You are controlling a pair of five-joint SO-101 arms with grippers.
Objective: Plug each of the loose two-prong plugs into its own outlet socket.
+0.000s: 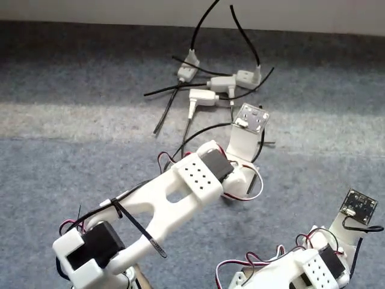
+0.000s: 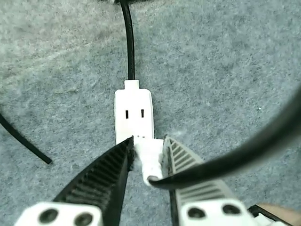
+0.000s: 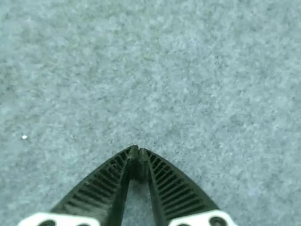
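Note:
My left gripper (image 2: 147, 142) is shut on a small white plug (image 2: 149, 162), whose black cord (image 2: 225, 160) trails off to one side. Just beyond the plug's tip lies a flat white outlet socket (image 2: 134, 113) with two slots facing up and its own black cable (image 2: 128, 42) leading away. The plug's front end touches or nearly touches the socket's near edge. In the high view the left arm (image 1: 192, 180) ends short of a cluster of white plug and socket pieces (image 1: 221, 83). My right gripper (image 3: 138, 154) is shut and empty over bare carpet.
More white pieces with black cords lie at the back of the grey carpet: one (image 1: 187, 69) on the left, one (image 1: 248, 77) on the right, and an L-shaped one (image 1: 201, 96) nearer. The right arm (image 1: 313, 268) sits folded at the near right corner.

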